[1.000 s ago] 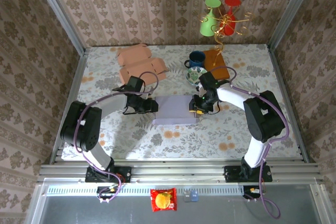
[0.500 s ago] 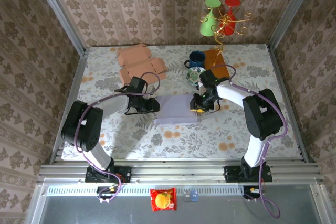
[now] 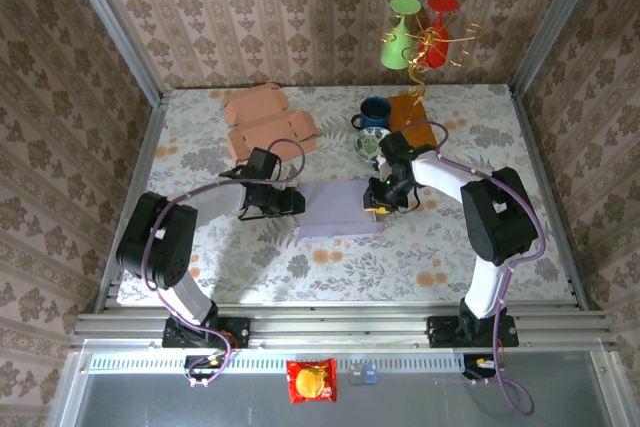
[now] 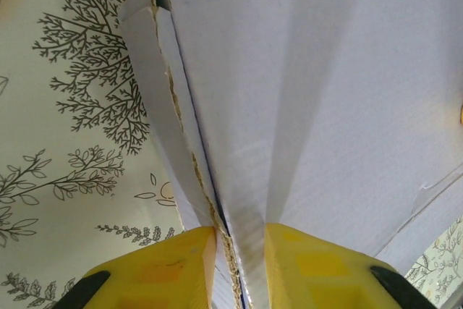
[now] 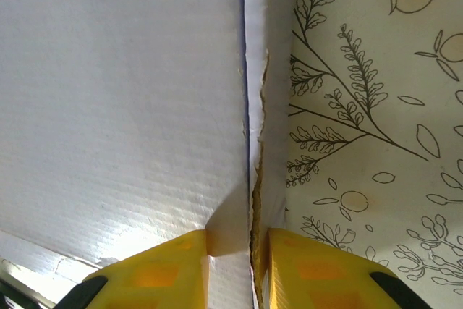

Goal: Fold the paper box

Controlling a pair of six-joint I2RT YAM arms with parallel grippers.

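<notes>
Two arms are sharing one fold: the box (image 3: 335, 209) is lying flat on the table (image 3: 450, 247) just on the near side of the mug (image 3: 374, 112), its long axis running left to right. The left gripper (image 3: 288, 203), near-left of the mug, is pinching the box's left edge flap. The right gripper (image 3: 375, 199), straight in front of the mug, is pinching the right one, fingers (image 5: 318, 273) nearly closed on cardboard. Both arms, equally near, are reaching inward, elbows out, wrists low and facing.
</notes>
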